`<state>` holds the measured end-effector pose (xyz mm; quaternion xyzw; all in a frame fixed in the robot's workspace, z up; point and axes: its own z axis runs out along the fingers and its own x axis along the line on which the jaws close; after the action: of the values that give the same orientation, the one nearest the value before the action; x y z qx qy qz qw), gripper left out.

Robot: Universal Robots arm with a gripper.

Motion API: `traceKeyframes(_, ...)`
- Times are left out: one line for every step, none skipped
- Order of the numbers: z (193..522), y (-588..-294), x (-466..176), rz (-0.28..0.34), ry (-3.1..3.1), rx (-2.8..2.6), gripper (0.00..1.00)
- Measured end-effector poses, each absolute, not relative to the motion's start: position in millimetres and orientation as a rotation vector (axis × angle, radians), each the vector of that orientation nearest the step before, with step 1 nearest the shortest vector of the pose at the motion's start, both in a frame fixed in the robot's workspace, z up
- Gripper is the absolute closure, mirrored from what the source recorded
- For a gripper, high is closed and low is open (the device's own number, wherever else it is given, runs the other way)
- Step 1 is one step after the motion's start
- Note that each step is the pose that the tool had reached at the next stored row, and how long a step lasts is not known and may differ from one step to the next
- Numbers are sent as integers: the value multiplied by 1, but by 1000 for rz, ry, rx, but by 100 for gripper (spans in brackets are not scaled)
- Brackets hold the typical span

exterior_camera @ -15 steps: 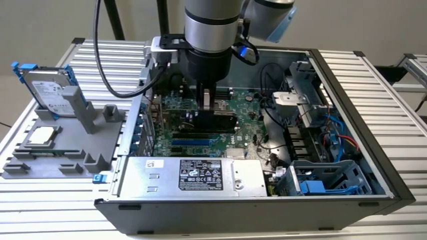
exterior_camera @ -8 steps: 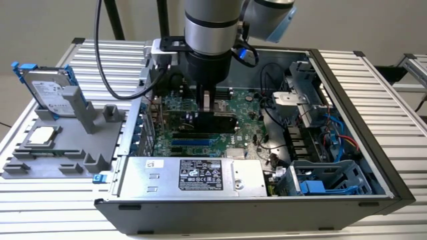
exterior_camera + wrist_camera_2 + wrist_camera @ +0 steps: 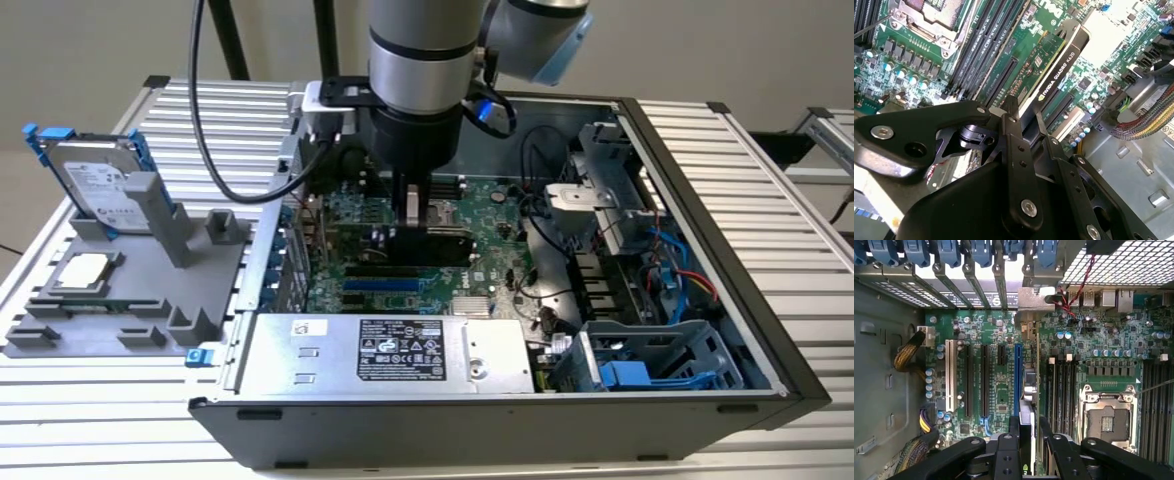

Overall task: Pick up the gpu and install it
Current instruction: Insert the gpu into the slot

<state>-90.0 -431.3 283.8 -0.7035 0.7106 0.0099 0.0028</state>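
I see the gpu (image 3: 1056, 75), a thin flat card with a black edge and green circuit-board back, held on edge in the centre of the second wrist view, over the long black expansion slots of the green motherboard (image 3: 904, 55). My black pincer (image 3: 1021, 117) is clamped on the card's near end, its fingers closed either side of it. In the exterior view the card (image 3: 424, 246) hangs just below the arm in the middle of the frame, inside the open grey computer case (image 3: 747, 300). So the pick-up is done; I judge seating is left, and I cannot tell whether the card's edge touches a slot. At the exterior view's left, a silver hard drive with blue trim (image 3: 96, 185) stands on the slatted counter (image 3: 94, 440).
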Motion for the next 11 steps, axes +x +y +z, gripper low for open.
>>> traceKeyframes(284,-432,-90,31,2230,-2205,100)
traceKeyframes(283,-433,-90,31,2233,-2202,100)
traceKeyframes(283,-434,-90,31,2237,-2198,100)
traceKeyframes(283,-434,-90,31,2241,-2193,100)
traceKeyframes(283,-435,-90,31,2245,-2189,100)
traceKeyframes(283,-436,-90,31,2247,-2187,100)
traceKeyframes(283,-437,-90,31,2250,-2184,100)
traceKeyframes(283,-438,-91,31,2251,-2183,100)
traceKeyframes(283,-438,-91,31,2251,-2183,100)
traceKeyframes(283,-439,-92,31,2251,-2183,100)
traceKeyframes(283,-439,-92,31,2251,-2183,100)
